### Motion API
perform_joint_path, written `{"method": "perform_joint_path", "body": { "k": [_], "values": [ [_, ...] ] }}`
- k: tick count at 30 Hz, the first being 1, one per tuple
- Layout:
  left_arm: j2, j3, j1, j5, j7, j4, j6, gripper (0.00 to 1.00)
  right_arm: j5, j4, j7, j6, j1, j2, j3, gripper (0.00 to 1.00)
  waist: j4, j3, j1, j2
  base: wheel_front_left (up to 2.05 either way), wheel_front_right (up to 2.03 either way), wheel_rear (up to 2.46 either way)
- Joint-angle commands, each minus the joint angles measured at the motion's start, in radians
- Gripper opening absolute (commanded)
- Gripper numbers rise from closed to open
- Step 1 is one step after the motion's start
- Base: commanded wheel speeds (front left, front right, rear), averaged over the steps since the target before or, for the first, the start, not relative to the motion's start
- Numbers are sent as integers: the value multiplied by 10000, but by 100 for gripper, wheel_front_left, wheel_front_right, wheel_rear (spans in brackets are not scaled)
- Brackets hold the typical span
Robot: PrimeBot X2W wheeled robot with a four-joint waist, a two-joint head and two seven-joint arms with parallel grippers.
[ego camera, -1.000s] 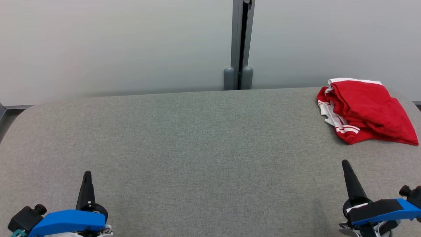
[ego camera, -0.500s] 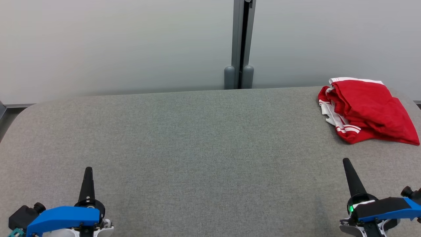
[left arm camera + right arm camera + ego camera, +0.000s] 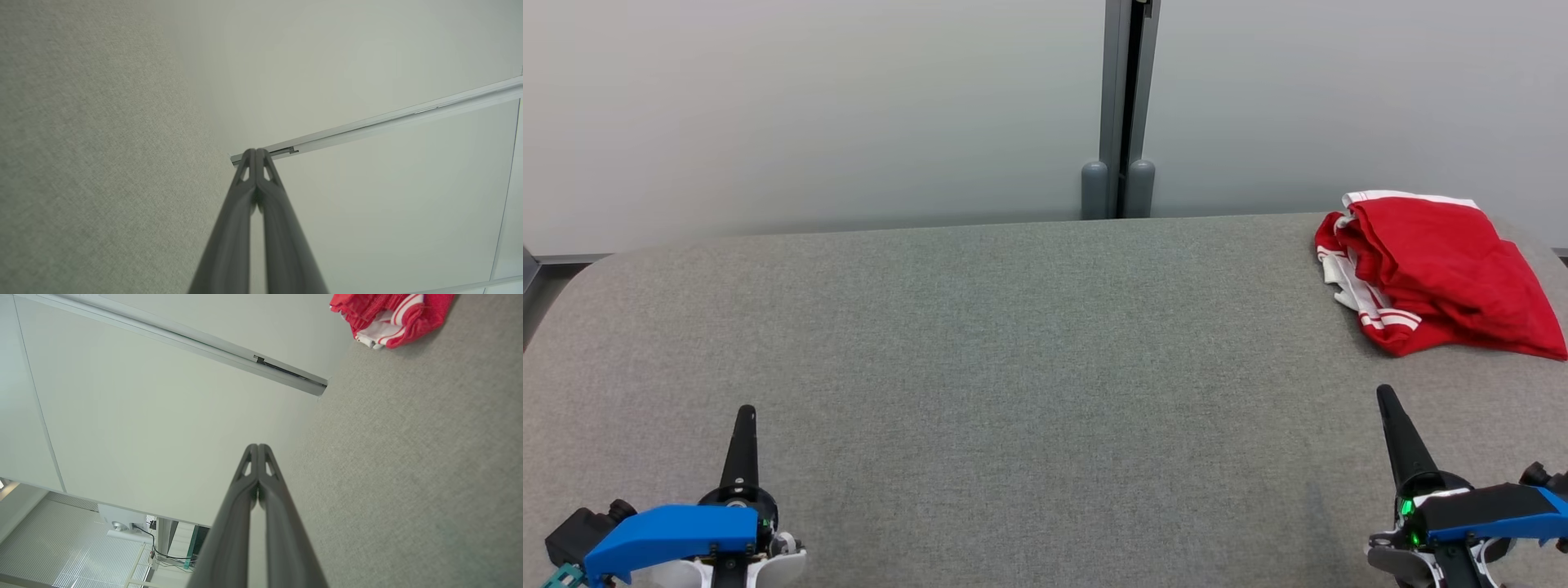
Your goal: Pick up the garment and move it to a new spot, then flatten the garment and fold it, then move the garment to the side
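Red garment (image 3: pixel 1437 278): a bunched, loosely doubled heap at the upper right of the head frame, on the grey felt desk (image 3: pixel 1013 367) close to its far right corner. It also shows at the top right of the right wrist frame (image 3: pixel 392 314).
Long axis: slants from upper left to lower right in the head frame. The white-striped hem is on the heap's left side, towards the middle of the desk.
Right claw (image 3: pixel 1384 396): lower right of the head frame, tip pointing up the frame. Its wrist frame (image 3: pixel 257 447) shows the fingers pressed together on nothing. The garment lies up-frame and a little to the right of it, apart, with bare felt between.
Left claw (image 3: pixel 745 416): lower left of the head frame, fingers together and empty, as its wrist frame (image 3: pixel 256 153) shows. It is well apart from the garment, with most of the desk's width between them.
Nearer arm: the right, plainly.
In the way: nothing lies between the right claw and the heap. The pale wall (image 3: pixel 809 106) stands just past the desk's far edge, close behind the garment; the grey post is well to the garment's left.
Stage, as a judgement: a heap at the desk's side fits a crumpled garment waiting to be lifted, or a roughly folded one set aside. The folds are too untidy to settle which.
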Motion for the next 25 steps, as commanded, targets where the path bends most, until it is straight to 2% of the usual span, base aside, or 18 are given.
{"method": "perform_joint_path", "body": {
  "k": [1,25],
  "values": [
    [31,82,-237,-184,65,-97,-86,0,188,-18,26,3,-182,-41,-31,0,1,2,-1,-1,0,0,0],
    [-70,192,-413,-2046,536,-117,-137,0,2181,148,303,4,-308,-45,-119,0,44,73,-1,-1,0,0,0]
  ]
}}
